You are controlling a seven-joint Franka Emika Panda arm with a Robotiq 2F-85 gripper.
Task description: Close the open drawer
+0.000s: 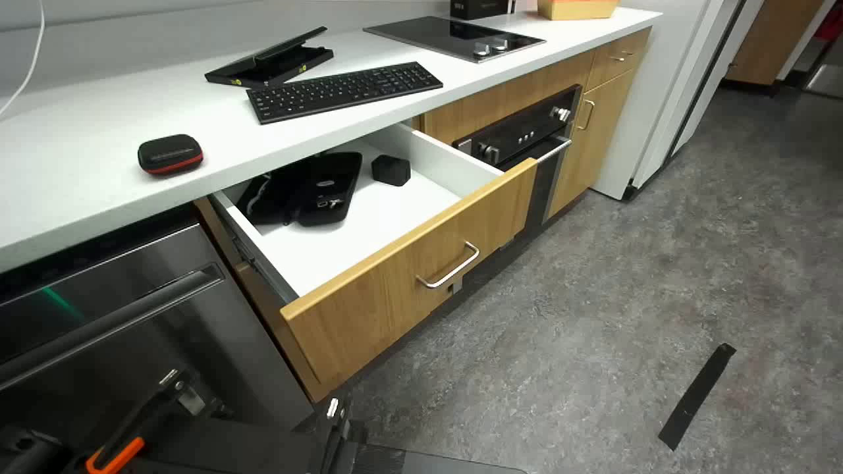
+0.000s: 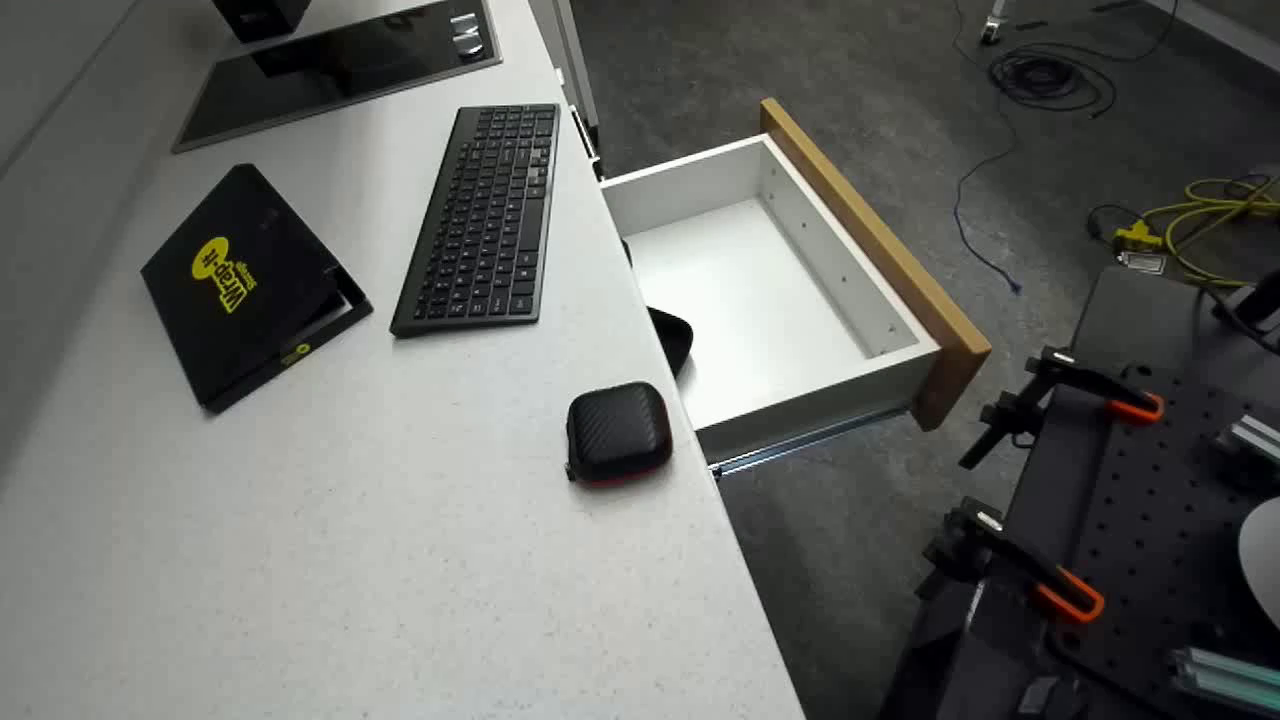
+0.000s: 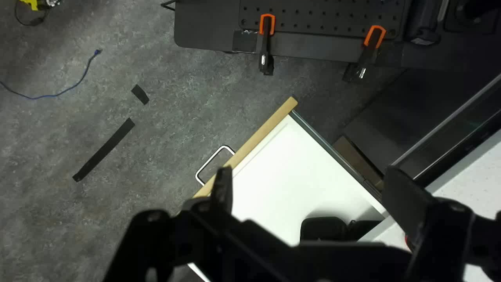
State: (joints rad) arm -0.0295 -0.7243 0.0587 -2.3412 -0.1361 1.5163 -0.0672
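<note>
The drawer (image 1: 369, 309) stands pulled out under the counter in both exterior views, with a wood front, white walls and a white bottom (image 2: 740, 290). Its silver bar handle (image 1: 451, 270) is on the outer face. A black case (image 1: 329, 191) and a small black block (image 1: 391, 170) lie inside it. In the wrist view, the drawer's wooden front edge (image 3: 262, 135) and handle (image 3: 211, 162) show below the gripper. My gripper (image 3: 308, 170) is open, with nothing between its fingers, above the drawer. The gripper is out of view in both exterior views.
The counter (image 2: 450, 520) holds a keyboard (image 2: 480, 220), a black box (image 2: 245, 285) and a small black-red case (image 2: 620, 432). A steel dishwasher front (image 1: 132, 316) and a black oven (image 1: 520, 141) flank the drawer. A black table (image 2: 1120, 500) with orange-handled clamps stands near the drawer front.
</note>
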